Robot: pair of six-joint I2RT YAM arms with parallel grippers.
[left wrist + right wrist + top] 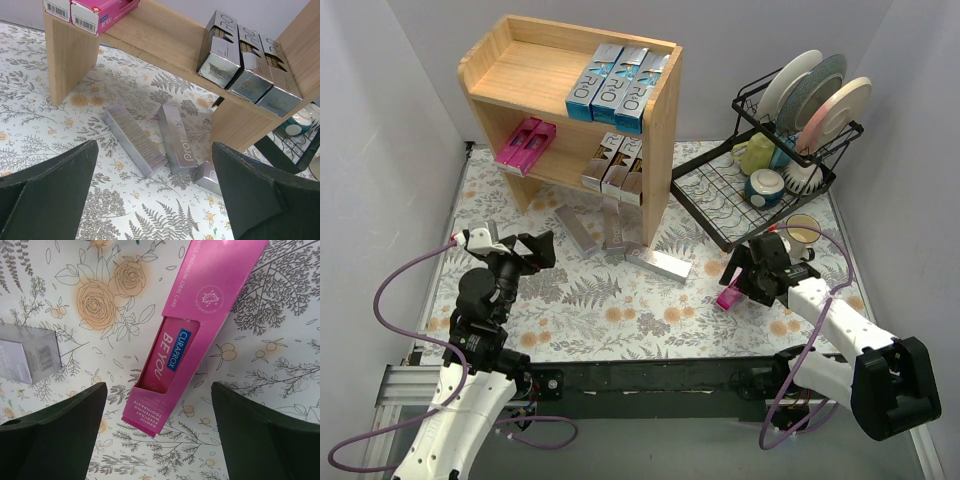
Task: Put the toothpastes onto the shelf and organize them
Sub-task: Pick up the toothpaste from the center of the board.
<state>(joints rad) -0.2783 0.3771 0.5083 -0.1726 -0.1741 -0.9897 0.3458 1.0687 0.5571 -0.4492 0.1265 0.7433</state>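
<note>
From above, my left gripper point(542, 250) hung wide and empty over open mat point(620, 320) before the shelf point(665, 130), with silver boxes point(660, 264) loose at its foot. My left wrist showed those boxes lying just under the shelf's lower edge. My right wrist showed my right gripper point(159, 385) spread wide, with a pink box point(200, 315) flat between its fingers point(55, 430) and clear of both.

Matt bare-wood shelf point(525, 70), glossy pink cardboard toothpaste box point(200, 305).
</note>
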